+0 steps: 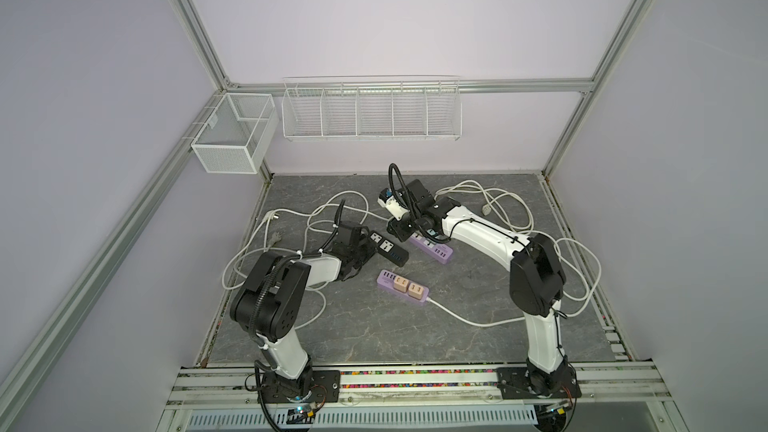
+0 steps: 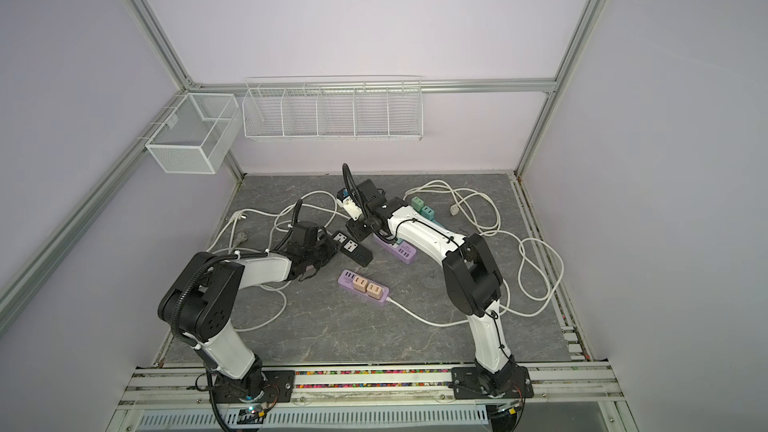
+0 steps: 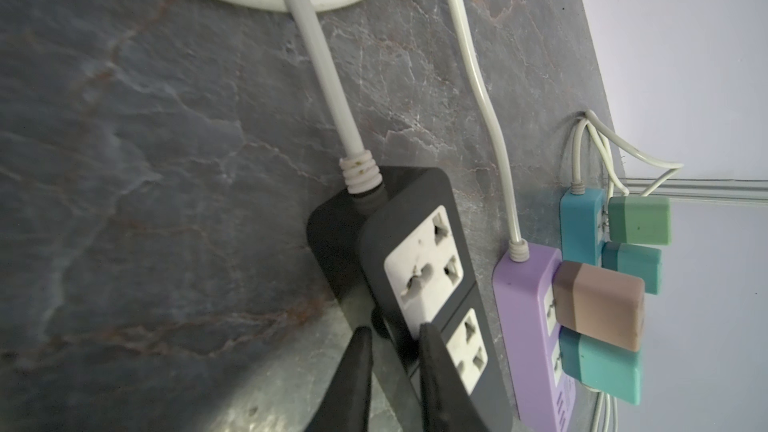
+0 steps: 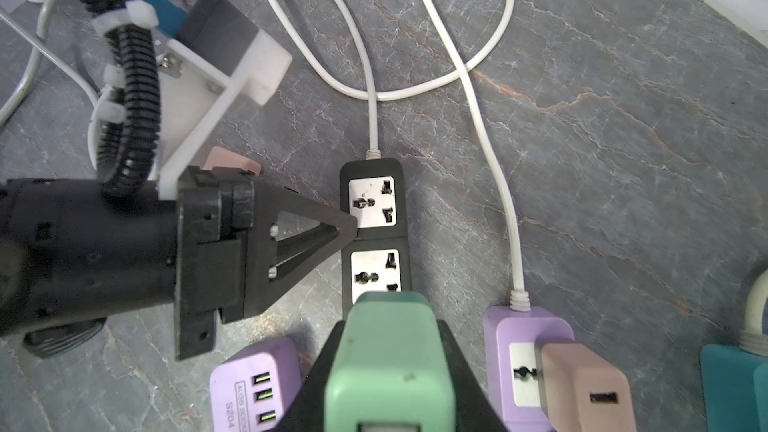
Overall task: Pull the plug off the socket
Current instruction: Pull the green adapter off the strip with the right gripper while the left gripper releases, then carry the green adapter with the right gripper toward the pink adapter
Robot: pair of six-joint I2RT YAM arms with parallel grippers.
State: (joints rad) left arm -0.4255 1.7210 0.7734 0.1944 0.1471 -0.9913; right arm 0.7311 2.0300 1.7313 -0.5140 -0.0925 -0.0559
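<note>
L side first: the black strip (image 1: 388,248), mid-bench (image 1: 457,326), is being pinned by the left fingers (image 3: 351,376). These are being held narrow on its long edge, approx. between its 2 empty sockets. At about 1 o'clock of that strip, the green plug (image 4: 388,359) is being gripped by the right fingers (image 4: 313,405), closed tight on its 2 flat sides. Whether its pins are clear of a socket is being hidden by the plug body.

Handling, as judged: the plug is prob. light, hard-shelled and smooth, so slip is being risked. It is best being taken on the flat sides, near the socket face, and drawn straight along the pins, w/o rocking. The strip is prob. light too, and would be lifted w/ the plug unless pinned.

Counts:
- 4 strips are being counted.
- The near purple strip (image 1: 401,286), at 5 o'clock of the black one, is being loaded w/ 2 beige plugs (image 1: 402,284).
- The far purple strip (image 1: 434,249), at 3 o'clock, is being loaded w/ 1 taupe plug (image 3: 598,305) + 1 teal plug (image 3: 598,367).
- The blue strip (image 3: 582,218), at 1 o'clock of that, is being loaded w/ 2 more, the blue-strip plugs (image 3: 640,220).
- W/ the held one + a pink one behind the left gripper, 8 plugs.
</note>
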